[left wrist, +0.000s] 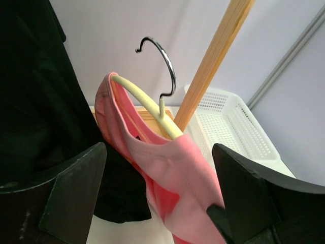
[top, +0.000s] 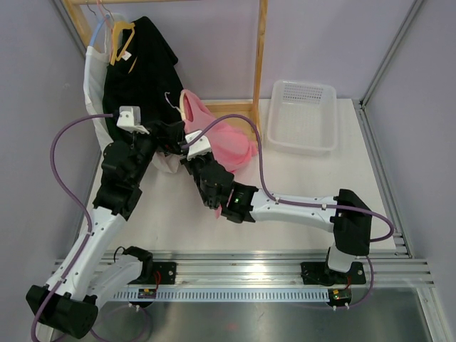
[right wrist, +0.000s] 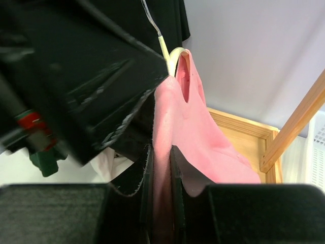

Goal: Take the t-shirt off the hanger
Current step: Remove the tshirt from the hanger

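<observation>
A pink t-shirt [top: 229, 144] hangs on a cream hanger [top: 187, 107] with a metal hook, and its lower part drapes onto the table. My right gripper [top: 202, 155] is shut on a fold of the pink shirt [right wrist: 203, 137], just below the hanger's end [right wrist: 173, 57]. My left gripper [top: 169, 134] is beside it on the left. In the left wrist view its gripper [left wrist: 160, 203] is wide open, with the shirt's shoulder [left wrist: 175, 173] between the fingers [left wrist: 71, 195] and untouched. The cream hanger [left wrist: 147, 104] and its hook [left wrist: 166, 63] rise above.
A black garment [top: 146, 68] on a yellow hanger and a white garment [top: 91, 78] hang on the wooden rack at the back left. The rack's post [top: 261, 64] stands behind the pink shirt. A white perforated basket [top: 303, 117] sits at the back right.
</observation>
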`<state>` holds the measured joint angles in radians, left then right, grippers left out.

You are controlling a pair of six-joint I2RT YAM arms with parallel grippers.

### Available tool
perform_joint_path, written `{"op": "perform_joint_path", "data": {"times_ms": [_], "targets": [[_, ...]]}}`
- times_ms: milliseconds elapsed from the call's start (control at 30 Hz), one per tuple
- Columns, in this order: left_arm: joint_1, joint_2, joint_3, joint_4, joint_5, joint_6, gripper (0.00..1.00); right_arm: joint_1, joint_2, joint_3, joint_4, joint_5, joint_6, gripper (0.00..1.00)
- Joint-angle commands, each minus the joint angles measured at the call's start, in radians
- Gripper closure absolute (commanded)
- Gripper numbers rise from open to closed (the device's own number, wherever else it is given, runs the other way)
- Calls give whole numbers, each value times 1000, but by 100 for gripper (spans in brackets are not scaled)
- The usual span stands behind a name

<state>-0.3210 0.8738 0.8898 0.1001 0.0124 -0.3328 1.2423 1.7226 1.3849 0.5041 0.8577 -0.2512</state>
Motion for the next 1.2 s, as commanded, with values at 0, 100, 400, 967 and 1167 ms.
{"op": "perform_joint_path", "data": {"times_ms": [0, 100, 400, 967, 1167], "targets": [[-3, 20, 29, 40, -74, -2, 14, 32, 6, 75, 93, 44, -48, 100], [0, 42, 51, 16, -88, -9, 17, 42, 11, 85, 74, 44, -43, 100], [26, 62, 44, 43, -117, -23, 40, 49, 8, 92, 39, 29, 0, 100], [97, 54, 38, 43, -31, -63, 43, 66, 63, 158, -12, 26, 6, 100], [99, 21, 5, 90, 11, -57, 39, 72, 74, 171, -19, 26, 1, 100]]}}
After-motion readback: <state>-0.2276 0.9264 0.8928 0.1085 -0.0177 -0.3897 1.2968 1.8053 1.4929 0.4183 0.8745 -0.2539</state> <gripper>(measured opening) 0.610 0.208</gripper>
